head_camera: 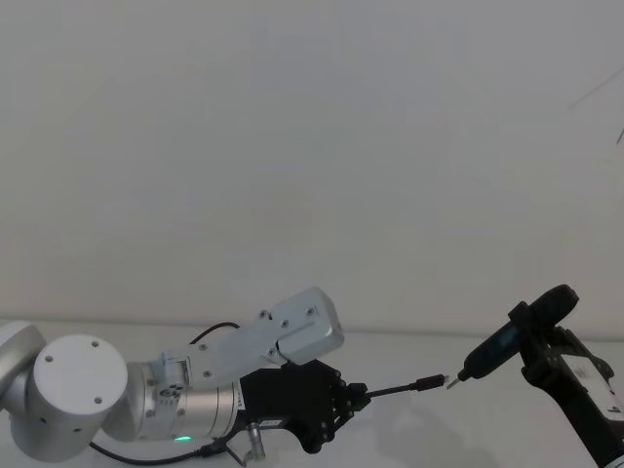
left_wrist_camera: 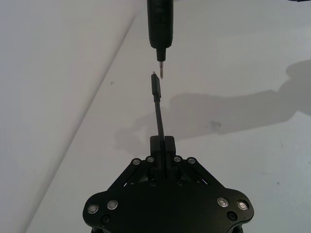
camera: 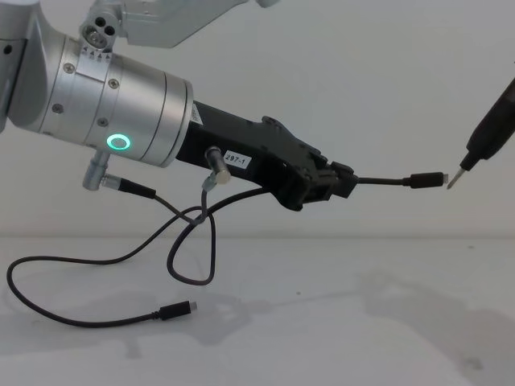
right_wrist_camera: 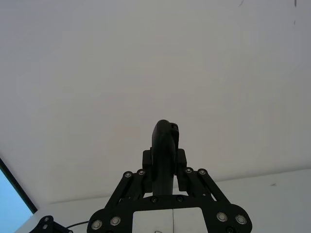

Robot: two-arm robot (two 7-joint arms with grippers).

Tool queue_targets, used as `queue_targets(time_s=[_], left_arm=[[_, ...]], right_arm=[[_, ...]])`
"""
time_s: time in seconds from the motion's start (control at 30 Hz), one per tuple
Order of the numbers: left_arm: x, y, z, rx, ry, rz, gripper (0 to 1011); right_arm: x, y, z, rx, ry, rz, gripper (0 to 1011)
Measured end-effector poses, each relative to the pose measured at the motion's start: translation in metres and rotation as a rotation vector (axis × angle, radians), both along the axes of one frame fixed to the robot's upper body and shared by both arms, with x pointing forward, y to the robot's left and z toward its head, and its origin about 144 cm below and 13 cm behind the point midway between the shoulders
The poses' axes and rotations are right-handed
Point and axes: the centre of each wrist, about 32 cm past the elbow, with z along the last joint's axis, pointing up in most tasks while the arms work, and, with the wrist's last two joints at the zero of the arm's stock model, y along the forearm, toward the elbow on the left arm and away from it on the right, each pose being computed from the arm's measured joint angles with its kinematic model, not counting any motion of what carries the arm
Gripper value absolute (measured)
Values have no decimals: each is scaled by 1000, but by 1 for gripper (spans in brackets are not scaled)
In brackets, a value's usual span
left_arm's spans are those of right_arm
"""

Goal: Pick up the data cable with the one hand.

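My left gripper (camera: 336, 182), black and angular with the label "297-1", hangs above the table, shut on the data cable (camera: 385, 180). A short stretch of cord sticks out past the jaws and ends in a small plug (camera: 426, 179) with a silvery tip. The rest of the cable (camera: 96, 261) loops down to the table, where its other plug (camera: 175, 310) lies. My right gripper (right_wrist_camera: 164, 162) is shut on a slim black tool (right_wrist_camera: 164, 138). Its pale pointed tip (camera: 455, 178) sits just off the held plug. In the left wrist view the left gripper (left_wrist_camera: 162, 143) aims the plug (left_wrist_camera: 155, 87) at that tool (left_wrist_camera: 160, 24).
The white table (camera: 338, 322) runs back to a plain white wall. A short grey wire with silver barrel connectors (camera: 121, 185) hangs under my left wrist, crossing the cable's loop. The right arm (head_camera: 575, 380) comes in from the lower right.
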Motion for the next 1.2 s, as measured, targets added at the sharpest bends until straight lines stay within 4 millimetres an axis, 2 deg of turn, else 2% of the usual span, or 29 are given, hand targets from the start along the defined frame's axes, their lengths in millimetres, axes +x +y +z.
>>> queue_targets(time_s=[1.2], left_arm=[[0, 1, 0, -9, 0, -1, 40]], right_arm=[[8, -2, 3, 1, -15, 2, 268]])
